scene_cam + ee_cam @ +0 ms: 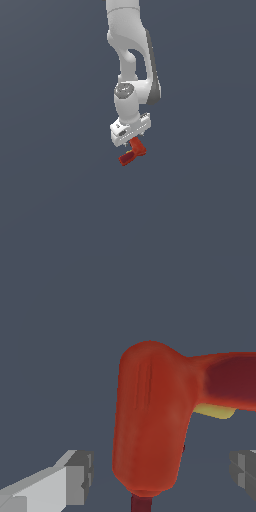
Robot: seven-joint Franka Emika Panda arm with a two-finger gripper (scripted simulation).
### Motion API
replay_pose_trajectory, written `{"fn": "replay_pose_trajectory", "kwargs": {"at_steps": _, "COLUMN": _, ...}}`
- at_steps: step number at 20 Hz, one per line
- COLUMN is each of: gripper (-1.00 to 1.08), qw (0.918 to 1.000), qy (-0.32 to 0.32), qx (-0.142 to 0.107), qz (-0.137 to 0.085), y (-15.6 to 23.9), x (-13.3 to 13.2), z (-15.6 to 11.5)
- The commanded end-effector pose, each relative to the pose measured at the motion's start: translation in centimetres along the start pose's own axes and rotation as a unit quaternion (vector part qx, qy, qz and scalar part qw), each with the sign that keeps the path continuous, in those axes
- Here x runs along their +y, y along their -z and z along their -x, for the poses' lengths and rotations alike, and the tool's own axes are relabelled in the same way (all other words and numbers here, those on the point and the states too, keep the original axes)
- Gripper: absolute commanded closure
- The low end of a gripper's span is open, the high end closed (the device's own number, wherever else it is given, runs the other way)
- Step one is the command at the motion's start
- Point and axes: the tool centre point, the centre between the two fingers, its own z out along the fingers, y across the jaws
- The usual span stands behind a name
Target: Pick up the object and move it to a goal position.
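Drill (150, 421): between my fingers, body running frame-vertical, handle toward the right edge.
My gripper (162, 473): spread, pads not touching.

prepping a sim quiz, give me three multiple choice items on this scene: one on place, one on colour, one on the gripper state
1. Where is the object?
A. directly below the gripper
B. far to the exterior view's left
C. above the arm

2. What colour is the small part under its handle?
A. green
B. yellow
C. blue

3. How do the fingers stand?
A. clamped shut on the object
B. spread, with gaps either side of it
C. out of view

Answers: 1 A, the exterior view shows it under the gripper; 2 B, the wrist view shows yellow; 3 B, gaps show in the wrist view.
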Motion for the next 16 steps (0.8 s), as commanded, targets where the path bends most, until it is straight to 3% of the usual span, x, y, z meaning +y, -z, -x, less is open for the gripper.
{"fn": "replay_pose_trajectory", "kwargs": {"at_steps": 1, "gripper": -1.0, "qw": 0.9999, "qy": 0.012, "qx": 0.004, "qz": -0.001, "y": -0.3, "x": -0.2, "z": 0.2}}
{"fn": "replay_pose_trajectory", "kwargs": {"at_steps": 16, "gripper": -1.0, "qw": 0.9997, "qy": 0.024, "qx": 0.007, "qz": -0.001, "y": -2.1, "x": -0.3, "z": 0.3}}
